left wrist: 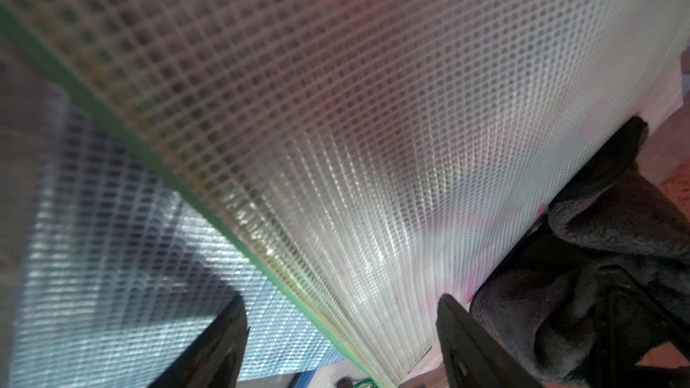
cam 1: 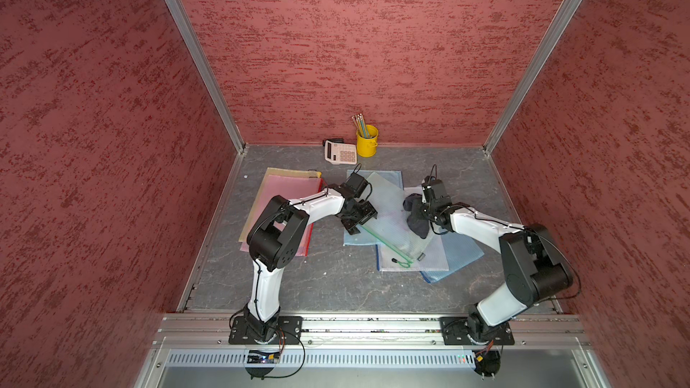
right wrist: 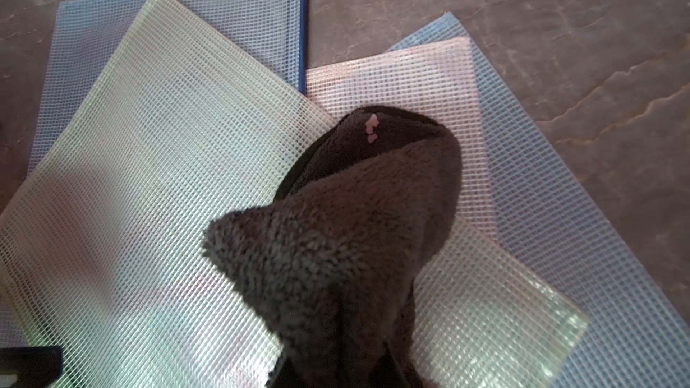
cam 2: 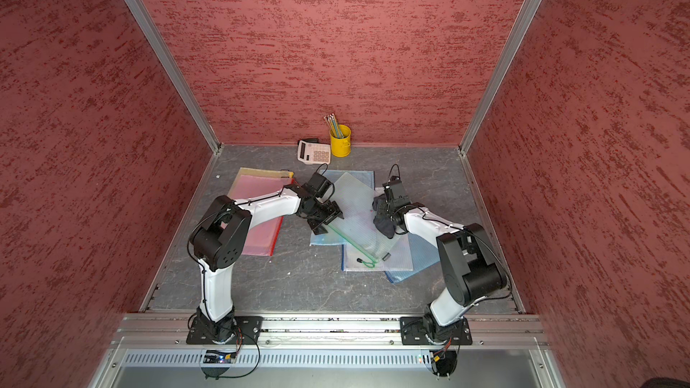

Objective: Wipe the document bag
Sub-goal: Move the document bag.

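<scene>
1. The bag point(cam 1: 388, 210) is lying slantwise mid-worktop on top of the blue bags point(cam 1: 463, 251), with its green zip edge facing left and near.
2. The left gripper point(cam 1: 360, 220) is sitting right at that zip edge. Its jaws are standing apart, and in the left wrist view the edge is running between them with nothing looking pinched.
3. The right gripper point(cam 1: 420, 214) is working at the bag's right edge, jaws clamped together on a bunched cloth point(right wrist: 354, 218).
4. First worry: glossy plastic is resting on glossy plastic. With the left jaws not clamping, a firm stroke is likely dragging the whole bag across the blue ones instead of cleaning it.
5. Second worry: the cloth's tip is hanging past the bag's edge over a pale bag point(right wrist: 410, 80) beneath, so a stroke from here may be rubbing the wrong sheet.
6. Third: the bag is bowing upward near the left jaws. Closing there could be creasing it or lifting it off the pile.
7. Fourth: the loose cloth folds could be catching the zip pull point(cam 1: 401, 261) at the near end.
8. Materials: the bag is a thin, translucent rectangle, shiny, with a fine square grid running through it. The cloth is dark, thick and fluffy, with a pink fleck showing. The worktop point(cam 1: 336, 281) is grey and looking veined like stone.
</scene>
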Motion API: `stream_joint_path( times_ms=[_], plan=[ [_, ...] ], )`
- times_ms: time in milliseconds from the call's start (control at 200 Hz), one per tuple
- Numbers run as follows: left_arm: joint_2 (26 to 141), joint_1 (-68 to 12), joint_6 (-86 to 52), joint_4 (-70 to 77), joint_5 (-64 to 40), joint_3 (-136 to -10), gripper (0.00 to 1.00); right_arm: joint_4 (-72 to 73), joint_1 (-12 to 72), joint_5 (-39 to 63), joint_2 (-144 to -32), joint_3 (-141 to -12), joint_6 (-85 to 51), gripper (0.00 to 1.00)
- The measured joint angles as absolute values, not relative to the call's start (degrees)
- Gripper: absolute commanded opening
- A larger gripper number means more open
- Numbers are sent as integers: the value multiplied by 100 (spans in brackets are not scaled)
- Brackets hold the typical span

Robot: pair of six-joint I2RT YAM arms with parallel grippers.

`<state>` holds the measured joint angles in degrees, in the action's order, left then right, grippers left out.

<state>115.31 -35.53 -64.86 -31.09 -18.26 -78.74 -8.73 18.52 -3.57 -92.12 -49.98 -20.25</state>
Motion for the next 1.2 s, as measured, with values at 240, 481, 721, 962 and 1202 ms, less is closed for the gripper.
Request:
stream_joint_path(
  times_ms=[240,481,721,962,1202],
  plan=[
    [11786,-3850,-6963,-2381,-1549,-8038,55,-740,1852,-180,-9216,-4823,-2008,0],
    [11874,-3850,-6895,-2067,-1354,-7878,7,-718,1852,-110,-9220,-4775,-1977,0],
    [11883,-3806,-6086,-1920,-1496,-7992,0,-1127,1789,-200,-9105,-4980,-1719,0],
    [11437,-3454,-4751,-1310,-3118,-8060,0,-2080,1310,-561,-8584,-6543,-1009,0],
    [10901,-2738,-3153,-1999,-4440,-7922,0,-2167,1852,-257,-7935,-7111,-718,0]
  ],
)
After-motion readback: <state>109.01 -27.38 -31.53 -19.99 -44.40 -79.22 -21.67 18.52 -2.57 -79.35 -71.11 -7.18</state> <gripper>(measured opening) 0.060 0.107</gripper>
